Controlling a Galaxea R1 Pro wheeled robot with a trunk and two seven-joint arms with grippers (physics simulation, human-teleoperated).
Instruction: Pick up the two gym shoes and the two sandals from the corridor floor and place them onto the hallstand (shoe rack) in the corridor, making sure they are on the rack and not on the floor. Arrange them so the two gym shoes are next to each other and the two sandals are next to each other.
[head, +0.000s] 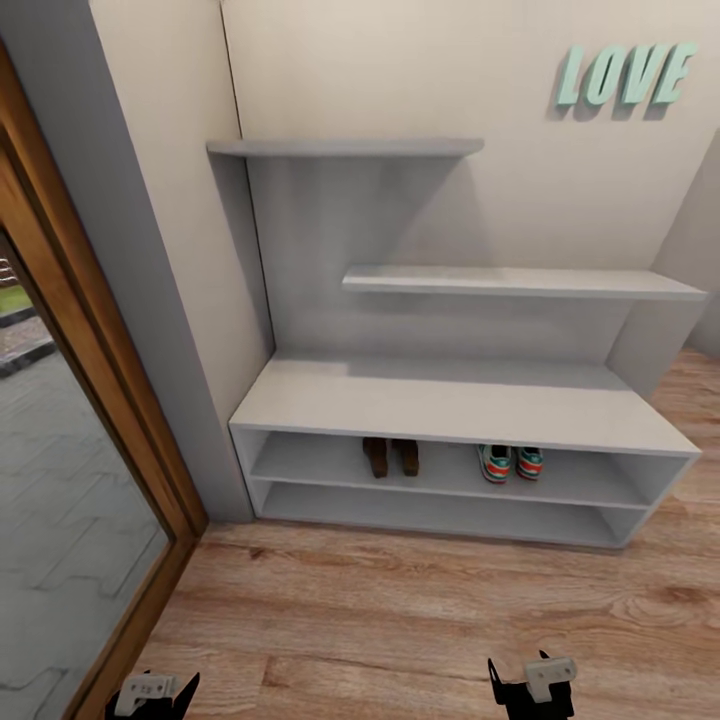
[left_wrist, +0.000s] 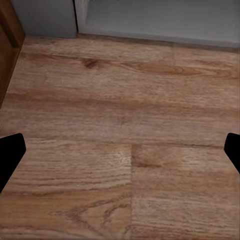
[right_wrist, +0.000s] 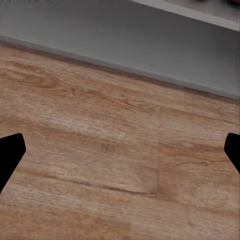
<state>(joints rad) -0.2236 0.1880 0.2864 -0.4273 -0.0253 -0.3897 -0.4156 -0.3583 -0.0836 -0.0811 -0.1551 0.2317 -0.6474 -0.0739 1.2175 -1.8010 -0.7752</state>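
Note:
The pale grey hallstand (head: 450, 400) stands against the wall ahead. On the upper of its two low shelves sit the two dark brown sandals (head: 392, 456), side by side. To their right on the same shelf are the two gym shoes (head: 512, 463), also side by side, heels toward me. My left gripper (head: 155, 692) and right gripper (head: 530, 685) hang low over the corridor floor (head: 400, 610), well short of the rack. In the left wrist view my left gripper (left_wrist: 120, 155) is open over bare planks. In the right wrist view my right gripper (right_wrist: 120, 155) is open too, holding nothing.
A wood-framed glass door (head: 90, 420) runs along the left side, next to a grey wall pillar (head: 130, 250). Two staggered wall shelves (head: 345, 148) rise above the bench top. Green "LOVE" letters (head: 625, 75) hang on the wall.

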